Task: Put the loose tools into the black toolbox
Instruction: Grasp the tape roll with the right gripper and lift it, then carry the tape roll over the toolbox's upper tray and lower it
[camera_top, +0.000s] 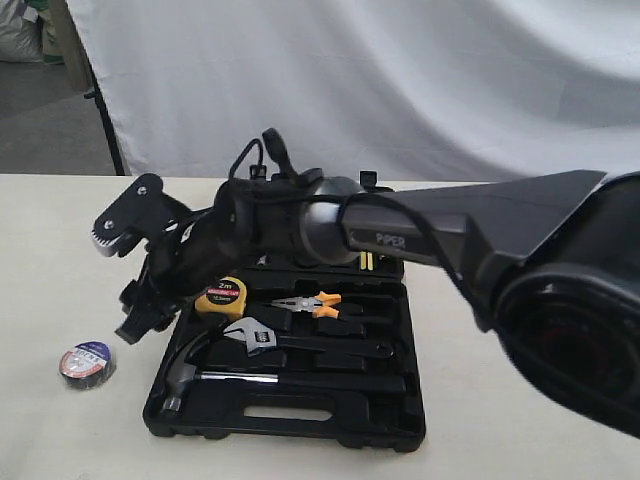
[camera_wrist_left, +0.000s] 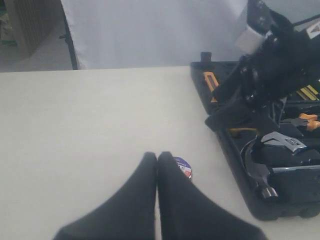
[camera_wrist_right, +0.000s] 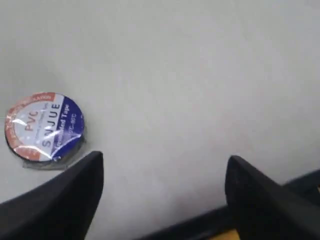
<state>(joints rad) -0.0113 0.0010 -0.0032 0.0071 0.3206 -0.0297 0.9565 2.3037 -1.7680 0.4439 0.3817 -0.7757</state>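
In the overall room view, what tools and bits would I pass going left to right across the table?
The tape roll → yellow tape measure → orange-handled pliers, the last two inside the black toolbox. The hammer and wrench span both, so they are left out.

Soft, even light is spread over the pale tabletop (camera_top: 50, 250), and only a faint shadow is cast under the tape roll (camera_top: 86, 364). A bright glint is seen on the hammer (camera_top: 230, 376). The right hand (camera_wrist_right: 165, 160) is rendered blurred up close, and the left wrist view is washed out and hazy.
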